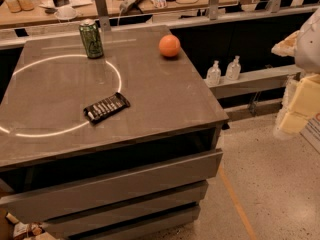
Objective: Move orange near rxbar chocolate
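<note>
One orange (pixel 169 45) by far table (pixel 165 94) edge, rxbar chocolate (pixel 106 107) central, pincer (pixel 300 100) rightward (state unclear).

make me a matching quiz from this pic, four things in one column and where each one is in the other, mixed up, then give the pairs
Things
1. orange
2. rxbar chocolate
3. green can
4. hand

Places
a. off the table, at the right edge of the view
b. lying flat nearer the table's front, on the light ring
c. far right part of the tabletop
d. standing upright at the far side, left of centre

Pairs: 1-c, 2-b, 3-d, 4-a
</note>
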